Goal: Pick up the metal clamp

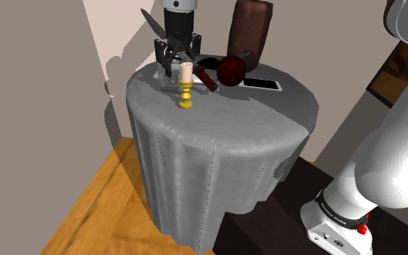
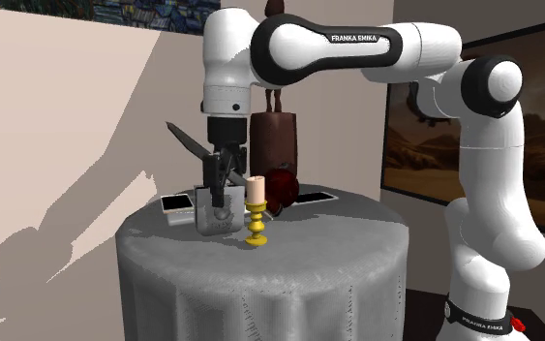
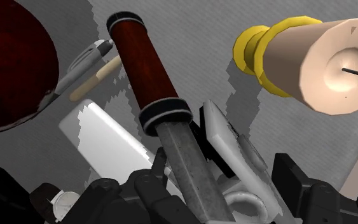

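Shoulder view: round table (image 1: pixel 217 138) w/ grey cloth filled the centre of the frame, and the tool (image 1: pixel 175 67) came straight down at top centre. The clamp (image 1: pixel 167 82) sat on the table right under it, near the table's upper-left edge. It was drawn pale grey (no metal sheen to speak of). A candle (image 1: pixel 186 72) in a yellow holder stood just beside the clamp, to its lower right. A knife (image 1: pixel 206 78) w/ dark-red handle lay to the right of the candle, and a dark red ball (image 1: pixel 231 70) lay further right. Behind the ball, at upper centre-right, stood a tall brown object (image 1: pixel 249 32). A flat white slab (image 1: pixel 261 83) lay right of the ball.

Second exterior view: the tool (image 2: pixel 220 194) pointed down at centre-left, fingertips reaching the top of the clamp (image 2: pixel 212 218). The candle (image 2: pixel 255 191) was just right of it, the ball (image 2: pixel 282 184) behind the candle, and the table (image 2: pixel 309 252) was in the lower half.

Wrist view: the tool (image 3: pixel 222 184) was released, fingers spread apart. The clamp (image 3: pixel 231 149) lay between them, w/ a gap showing between it and one finger. The knife (image 3: pixel 149 70) ran aslant, its blade passing btwn the fingers alongside the clamp. The candle (image 3: pixel 317 60) was seen end-on beyond the clamp, and the ball (image 3: pixel 6 70) was on the knife's far side. Couldn't tell whether the other finger touched the blade.
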`<state>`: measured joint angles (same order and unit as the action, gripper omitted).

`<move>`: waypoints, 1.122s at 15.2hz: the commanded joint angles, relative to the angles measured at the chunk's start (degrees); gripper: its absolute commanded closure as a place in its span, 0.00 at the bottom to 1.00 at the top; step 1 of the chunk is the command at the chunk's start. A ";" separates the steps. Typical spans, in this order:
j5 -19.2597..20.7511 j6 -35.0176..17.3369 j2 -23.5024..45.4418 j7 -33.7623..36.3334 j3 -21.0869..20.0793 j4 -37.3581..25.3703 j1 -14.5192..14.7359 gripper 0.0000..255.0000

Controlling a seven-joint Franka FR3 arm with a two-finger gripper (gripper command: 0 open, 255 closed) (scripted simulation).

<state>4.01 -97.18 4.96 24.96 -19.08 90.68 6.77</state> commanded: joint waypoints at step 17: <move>1.53 13.45 4.32 0.30 -0.44 -17.28 1.10 1.00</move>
<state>5.48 -84.35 9.13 25.20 -19.47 74.17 7.77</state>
